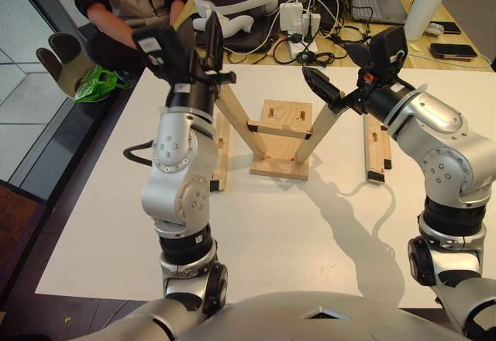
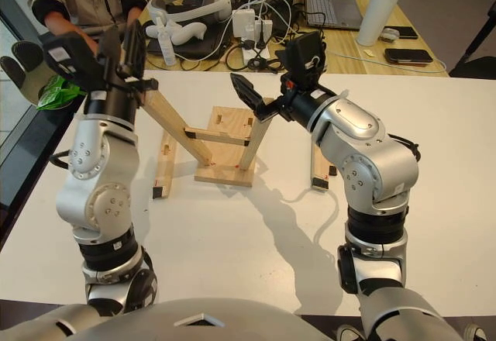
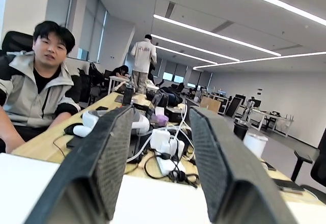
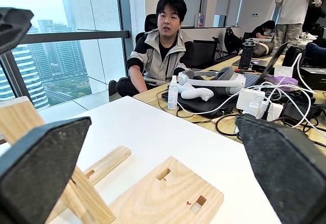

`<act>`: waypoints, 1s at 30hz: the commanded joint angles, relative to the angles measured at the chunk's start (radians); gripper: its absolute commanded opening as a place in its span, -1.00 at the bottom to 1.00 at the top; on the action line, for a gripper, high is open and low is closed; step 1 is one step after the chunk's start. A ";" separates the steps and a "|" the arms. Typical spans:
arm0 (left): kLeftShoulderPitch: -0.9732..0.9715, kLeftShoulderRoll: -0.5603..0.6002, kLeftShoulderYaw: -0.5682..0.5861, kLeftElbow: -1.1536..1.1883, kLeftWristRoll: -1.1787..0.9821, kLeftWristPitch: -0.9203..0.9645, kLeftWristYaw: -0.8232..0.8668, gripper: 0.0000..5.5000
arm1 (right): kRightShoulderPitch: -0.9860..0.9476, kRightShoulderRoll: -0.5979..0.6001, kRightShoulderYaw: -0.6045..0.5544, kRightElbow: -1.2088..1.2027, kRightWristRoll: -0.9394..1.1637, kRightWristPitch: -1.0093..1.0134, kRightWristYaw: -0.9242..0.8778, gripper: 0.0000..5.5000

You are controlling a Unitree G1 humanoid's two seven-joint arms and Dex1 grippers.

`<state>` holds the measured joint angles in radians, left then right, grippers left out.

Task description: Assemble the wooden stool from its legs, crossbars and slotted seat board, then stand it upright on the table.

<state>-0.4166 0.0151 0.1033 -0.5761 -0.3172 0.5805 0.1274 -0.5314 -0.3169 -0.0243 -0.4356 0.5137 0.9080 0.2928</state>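
so, left pincer (image 1: 208, 46): part open, empty, beside left leg (image 1: 240, 120) top
right pincer (image 1: 339, 74): open, empty, beside right leg (image 1: 316, 136)
both: propped on seat board (image 1: 280, 168), mid table (image 1: 310, 232)
handling: light stiff wood, probably wobbly; i'd grab low

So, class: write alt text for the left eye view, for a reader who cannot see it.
A half-built stool on a white table: two legs joined by a crossbar rise in a V from the seat board. The left gripper and right gripper, fingers open, are near the leg tops; more parts lie either side.
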 commanded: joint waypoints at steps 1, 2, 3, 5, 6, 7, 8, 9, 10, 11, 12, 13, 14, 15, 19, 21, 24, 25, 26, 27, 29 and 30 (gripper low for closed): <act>-0.172 0.065 0.070 0.036 -0.081 0.073 -0.044 -0.27 | -0.008 0.004 -0.001 0.011 -0.010 -0.014 -0.002 0.96; -0.210 0.090 0.088 0.065 -0.094 0.104 -0.053 -0.27 | -0.010 0.005 0.001 0.014 -0.011 -0.017 -0.002 0.96; -0.239 0.111 0.105 0.091 -0.110 0.138 -0.059 -0.27 | -0.011 0.005 0.002 0.015 -0.012 -0.019 -0.002 0.96; -0.278 0.165 0.113 0.122 -0.138 0.209 -0.098 -0.27 | -0.013 0.005 0.003 0.017 -0.015 -0.022 -0.003 0.96; -0.292 0.182 0.117 0.130 -0.154 0.234 -0.113 -0.27 | -0.013 0.005 0.002 0.017 -0.017 -0.022 -0.004 0.96; -0.299 0.196 0.119 0.133 -0.167 0.258 -0.124 -0.27 | -0.012 0.006 0.002 0.016 -0.018 -0.023 -0.004 0.96; -0.287 0.206 0.107 0.136 -0.171 0.287 -0.132 -0.27 | -0.011 0.006 0.002 0.014 -0.018 -0.022 -0.005 0.96; -0.263 0.219 0.082 0.140 -0.163 0.322 -0.135 -0.27 | -0.010 0.007 0.002 0.013 -0.018 -0.021 -0.005 0.96; -0.217 0.240 0.026 0.150 -0.136 0.369 -0.137 -0.27 | -0.010 0.007 0.002 0.012 -0.017 -0.021 -0.005 0.96; -0.155 0.235 -0.025 0.159 -0.124 0.424 -0.130 -0.27 | -0.009 0.008 0.003 0.012 -0.017 -0.021 -0.005 0.96; -0.103 0.230 -0.076 0.164 -0.111 0.461 -0.123 -0.27 | -0.009 0.008 0.004 0.012 -0.017 -0.021 -0.004 0.96; -0.054 0.209 -0.126 0.171 -0.101 0.487 -0.113 -0.27 | -0.009 0.007 0.004 0.014 -0.017 -0.021 -0.003 0.96; -0.020 0.187 -0.163 0.172 -0.089 0.500 -0.102 -0.27 | -0.009 0.007 0.004 0.014 -0.017 -0.021 -0.002 0.96; 0.001 0.169 -0.192 0.170 -0.076 0.495 -0.094 -0.27 | -0.010 0.007 0.006 0.015 -0.017 -0.021 -0.001 0.96; -0.029 0.098 -0.190 0.162 -0.056 0.458 -0.078 -0.27 | -0.009 0.008 0.005 0.017 -0.020 -0.018 0.002 0.96; -0.081 0.088 -0.135 0.170 -0.046 0.423 -0.074 -0.27 | -0.008 0.010 0.006 0.021 -0.022 -0.021 0.001 0.96; -0.166 0.079 -0.055 0.181 -0.048 0.385 -0.064 -0.27 | -0.004 0.015 0.007 0.019 -0.024 -0.023 -0.005 0.96; -0.194 0.073 -0.028 0.180 -0.055 0.375 -0.059 -0.27 | -0.004 0.016 0.006 0.018 -0.025 -0.024 -0.006 0.96; -0.218 0.064 -0.001 0.177 -0.063 0.367 -0.052 -0.27 | -0.007 0.017 0.006 0.019 -0.026 -0.026 -0.006 0.96; -0.235 0.055 0.019 0.174 -0.069 0.360 -0.047 -0.27 | -0.011 0.017 0.007 0.018 -0.028 -0.027 -0.006 0.96; -0.267 0.040 0.057 0.168 -0.078 0.346 -0.037 -0.27 | -0.034 0.023 0.011 0.008 -0.032 -0.034 -0.008 0.96; -0.280 0.037 0.071 0.168 -0.082 0.338 -0.034 -0.27 | -0.047 0.029 0.015 0.000 -0.035 -0.037 -0.011 0.96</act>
<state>-0.6616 0.0601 0.1499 -0.4067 -0.3862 0.9248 0.0825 -0.5387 -0.2931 -0.0200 -0.4180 0.4847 0.8827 0.2910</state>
